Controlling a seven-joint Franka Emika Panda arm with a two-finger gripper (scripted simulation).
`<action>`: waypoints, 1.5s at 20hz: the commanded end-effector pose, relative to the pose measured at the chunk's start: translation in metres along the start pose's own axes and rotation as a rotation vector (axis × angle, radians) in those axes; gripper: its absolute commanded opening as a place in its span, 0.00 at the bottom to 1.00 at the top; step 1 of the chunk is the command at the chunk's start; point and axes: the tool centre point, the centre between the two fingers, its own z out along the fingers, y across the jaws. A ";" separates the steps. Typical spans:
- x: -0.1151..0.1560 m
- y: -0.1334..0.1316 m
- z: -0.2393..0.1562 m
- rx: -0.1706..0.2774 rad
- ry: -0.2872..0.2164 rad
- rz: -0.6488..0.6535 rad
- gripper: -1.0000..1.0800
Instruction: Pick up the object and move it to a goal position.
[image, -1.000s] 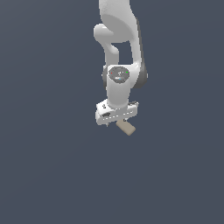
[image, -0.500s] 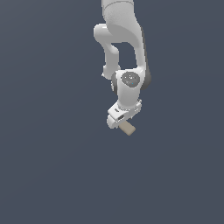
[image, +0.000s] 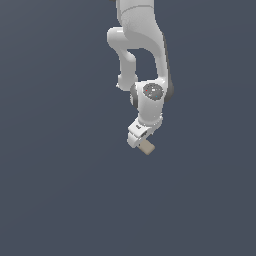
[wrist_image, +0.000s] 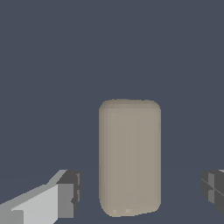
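Observation:
The object is a small tan block (image: 146, 147) with plain faces, lying on the dark grey floor. The white gripper (image: 139, 140) hangs down over it, at the block's side toward the exterior view's left. In the wrist view the block (wrist_image: 129, 157) stands between the two dark fingertips, one fingertip (wrist_image: 69, 194) on one side and the other (wrist_image: 213, 187) on the far side. There is a gap on both sides, wider toward the second fingertip. The gripper (wrist_image: 141, 191) is open and straddles the block without touching it.
The dark grey floor (image: 60, 190) spreads out flat on all sides with nothing else on it. The white arm (image: 140, 45) rises from the gripper to the top of the exterior view.
The wrist and gripper have shifted toward the exterior view's right and turned, coming to sit over the block. The block has stayed where it was.

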 end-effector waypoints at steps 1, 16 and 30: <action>0.000 0.000 0.000 0.000 0.000 0.000 0.96; 0.000 -0.001 0.049 -0.001 0.001 -0.006 0.96; 0.000 0.000 0.050 -0.002 0.001 -0.005 0.00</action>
